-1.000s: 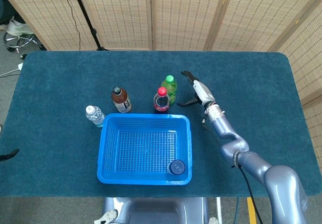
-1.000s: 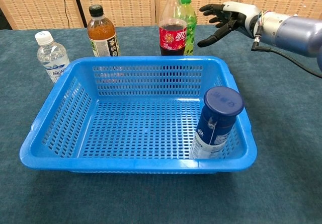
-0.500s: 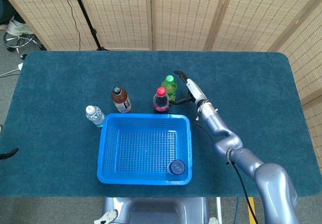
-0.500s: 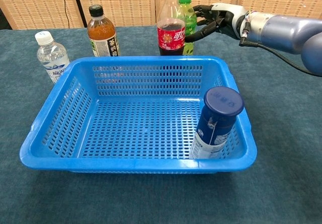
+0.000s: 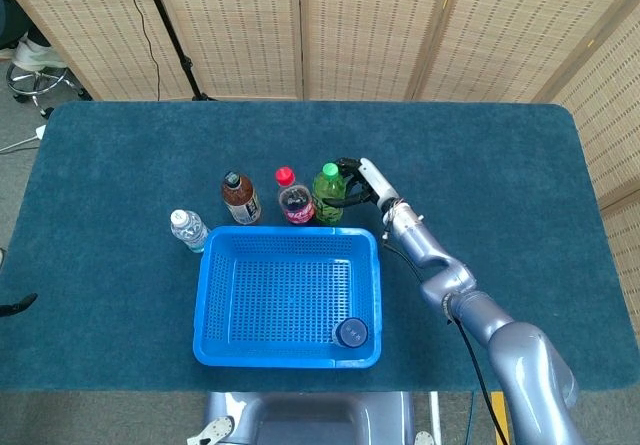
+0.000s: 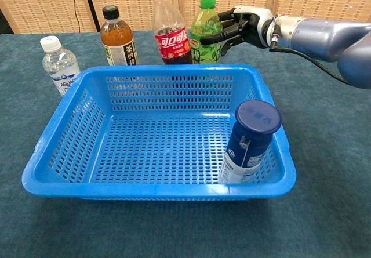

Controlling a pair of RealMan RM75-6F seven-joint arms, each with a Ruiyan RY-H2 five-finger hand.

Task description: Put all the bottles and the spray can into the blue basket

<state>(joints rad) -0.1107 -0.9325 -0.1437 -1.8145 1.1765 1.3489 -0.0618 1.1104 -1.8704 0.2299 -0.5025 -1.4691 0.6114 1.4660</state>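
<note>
Behind the blue perforated plastic basket [image 6: 156, 153], the right robot hand [image 6: 240, 27] wraps the green plastic bottle [image 6: 204, 32], which may topple the tilted red-capped cola bottle [image 6: 166, 29] touching it.

Head cam: high, looking steeply down, whole bench [image 5: 120, 165] in frame, screens at 12 o'clock. Chest cam: lower, but well above the bench, facing forward and down across the blue basket [image 6: 156, 182]. Both views share the basket, the bottle row behind it, and the right hand [image 6: 240, 26].
</note>
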